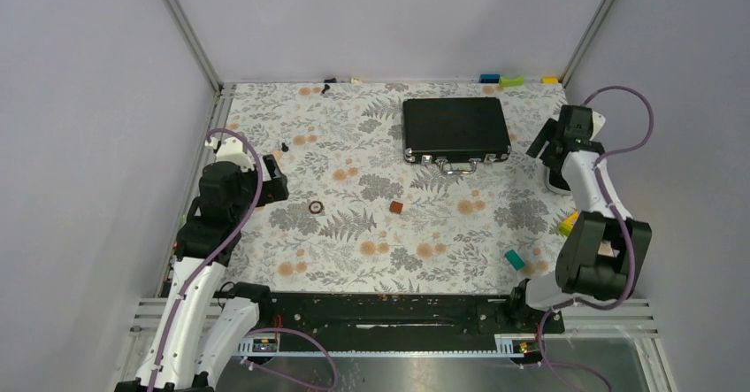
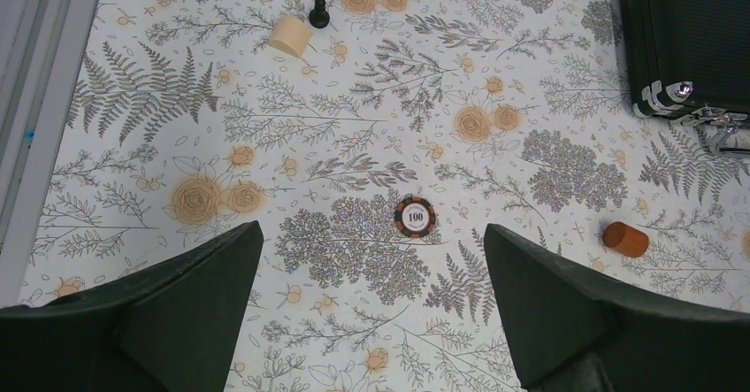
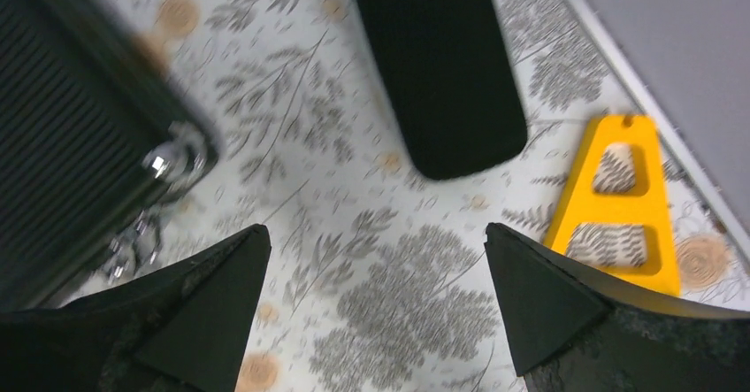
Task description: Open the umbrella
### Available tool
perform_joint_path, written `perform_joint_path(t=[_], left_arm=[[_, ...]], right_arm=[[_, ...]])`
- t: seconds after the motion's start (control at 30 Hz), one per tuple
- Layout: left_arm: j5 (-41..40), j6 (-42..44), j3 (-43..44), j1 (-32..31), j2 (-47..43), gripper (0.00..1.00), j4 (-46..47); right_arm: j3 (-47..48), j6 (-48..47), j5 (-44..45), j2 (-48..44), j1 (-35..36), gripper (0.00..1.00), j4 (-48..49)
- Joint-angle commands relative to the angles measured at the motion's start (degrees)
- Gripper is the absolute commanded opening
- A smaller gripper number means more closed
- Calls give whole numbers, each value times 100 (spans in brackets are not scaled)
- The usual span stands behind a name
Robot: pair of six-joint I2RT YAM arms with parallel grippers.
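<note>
No lavender umbrella shows in any view; it is hidden or out of view. My left gripper (image 1: 276, 180) hangs over the left side of the floral table cloth, open and empty (image 2: 371, 272), with a poker chip (image 2: 415, 216) on the cloth just ahead of its fingers. My right gripper (image 1: 541, 144) is at the far right, just right of the black briefcase (image 1: 455, 129), open and empty (image 3: 376, 277) above bare cloth. The right wrist view is blurred.
A black oblong case (image 3: 447, 65) lies ahead of the right gripper, a flat yellow piece (image 3: 619, 202) to its right, the briefcase corner (image 3: 71, 126) to its left. A wooden cylinder (image 2: 290, 34), a black pawn (image 2: 318, 13), a brown cylinder (image 2: 626, 239) and a teal block (image 1: 515, 259) lie scattered.
</note>
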Motion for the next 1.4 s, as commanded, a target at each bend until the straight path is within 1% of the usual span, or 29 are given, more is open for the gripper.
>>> perform_joint_path(t=[0.0,0.07,0.2,0.3,0.37,0.47,0.63,0.9,1.1,1.2,1.37], left_arm=[[214,58,42,29,-57,99,293],[225,59,41,31,-15,99,287],[94,44,44,25,17,99,288],[211,35,24,23,6,99,312],[256,48,32,27,30,99,327],[203,58,24,23,46,99,327],[210,57,16,24,29,99,324],[290,53,28,26,5,99,326],[343,48,32,25,-2,99,326],[338,53,33,23,-6,99,328],[335,48,24,26,-50,99,328]], right_arm=[[727,-296,98,662,-327,100,-328],[902,-328,52,948,-453,100,-324],[1249,-219,-534,1458,-927,100,-345],[1490,-332,-915,1786,-1173,100,-407],[1663,-395,-913,2016,-1222,100,-538],[1651,-435,-869,2123,-1259,100,-560],[1725,-435,-541,2358,-1289,100,-640],[1854,-543,-605,2607,-1299,100,-712],[2110,-556,-730,2858,-1299,100,-995],[2297,-567,-851,3027,-1299,95,-1183],[2352,-567,-901,3094,-1298,94,-1229]])
